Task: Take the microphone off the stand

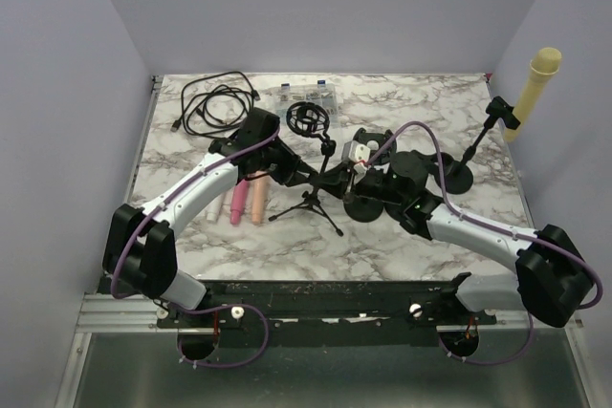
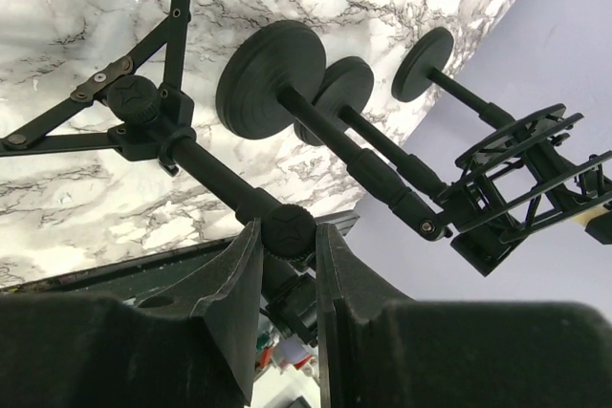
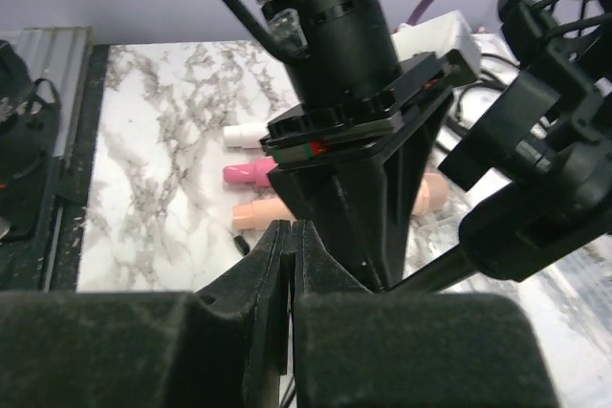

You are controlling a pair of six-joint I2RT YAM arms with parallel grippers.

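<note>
A cream microphone [image 1: 537,78] sits in the clip of a black round-base stand [image 1: 475,148] at the far right, away from both grippers. My left gripper [image 1: 320,176] is shut on the pole of a black tripod stand [image 1: 311,203], at its knob [image 2: 289,229]. My right gripper [image 1: 361,175] is shut with the jaws pressed together [image 3: 292,228] and nothing visible between them, just right of the left gripper. An empty black shock mount [image 1: 308,118] tops the tripod stand.
Pink [image 1: 236,203], peach [image 1: 256,200] and white [image 1: 216,205] microphones lie left of the tripod. Round-base stands [image 1: 368,205] lie under my right arm. A black cable [image 1: 215,102] and a clear box [image 1: 311,95] are at the back. A white object [image 1: 359,150] is near my right gripper.
</note>
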